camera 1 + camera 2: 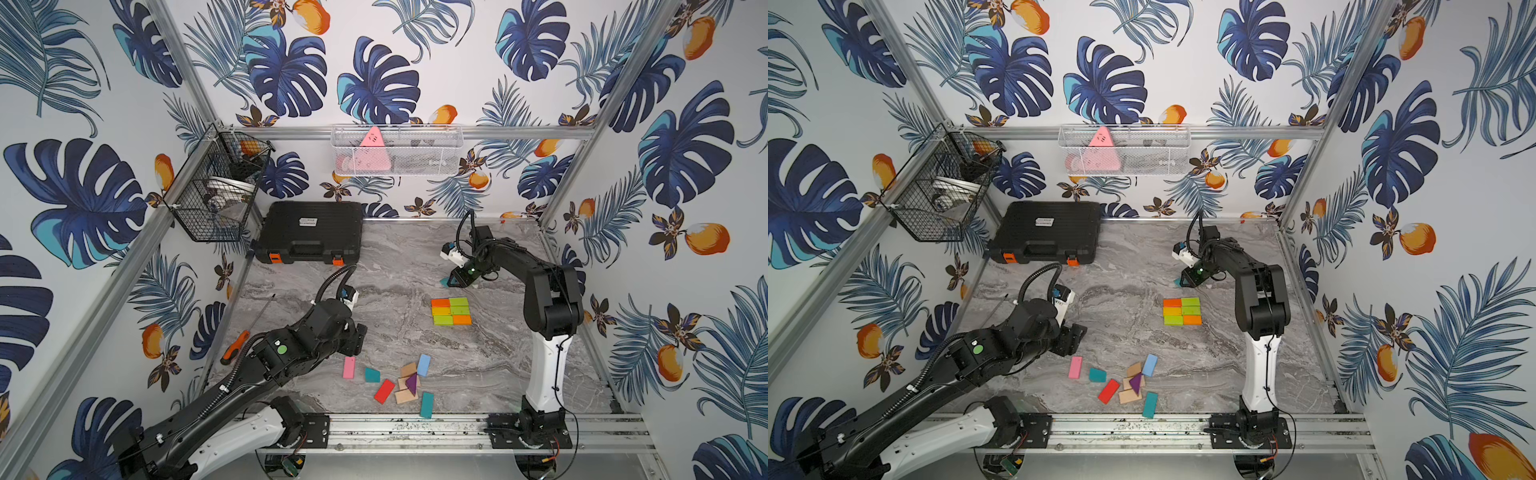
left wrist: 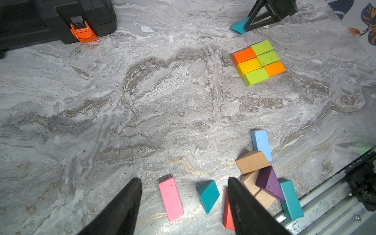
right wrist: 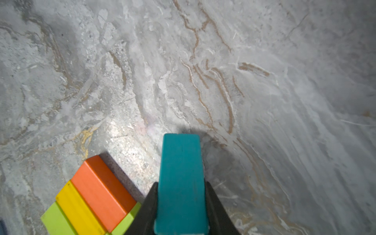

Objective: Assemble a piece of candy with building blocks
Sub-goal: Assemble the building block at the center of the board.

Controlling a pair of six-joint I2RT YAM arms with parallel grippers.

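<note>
Six orange, yellow and green building blocks [image 1: 451, 311] [image 1: 1182, 311] [image 2: 258, 63] lie pushed together as a flat rectangle. Just behind it, low over the table, my right gripper [image 1: 453, 281] [image 3: 181, 187] is shut on a teal block [image 3: 181, 162] [image 2: 240, 25]. My left gripper [image 1: 358, 337] [image 2: 183, 180] hangs open above the loose blocks near the front. Among them, a pink block [image 2: 171, 199] and a teal wedge [image 2: 208, 195] lie between its fingers. A red block [image 2: 227, 213] is half hidden behind one finger. Light blue [image 1: 423, 365], purple [image 1: 412, 383], plain wood [image 1: 406, 397] and teal [image 1: 427, 404] blocks lie beside them.
A black tool case [image 1: 309, 232] stands at the back left, and an orange-handled screwdriver [image 1: 237, 347] lies by the left wall. A black wire basket [image 1: 216, 195] and a white mesh basket [image 1: 397, 151] hang on the walls. A metal rail [image 1: 415, 432] runs along the front edge.
</note>
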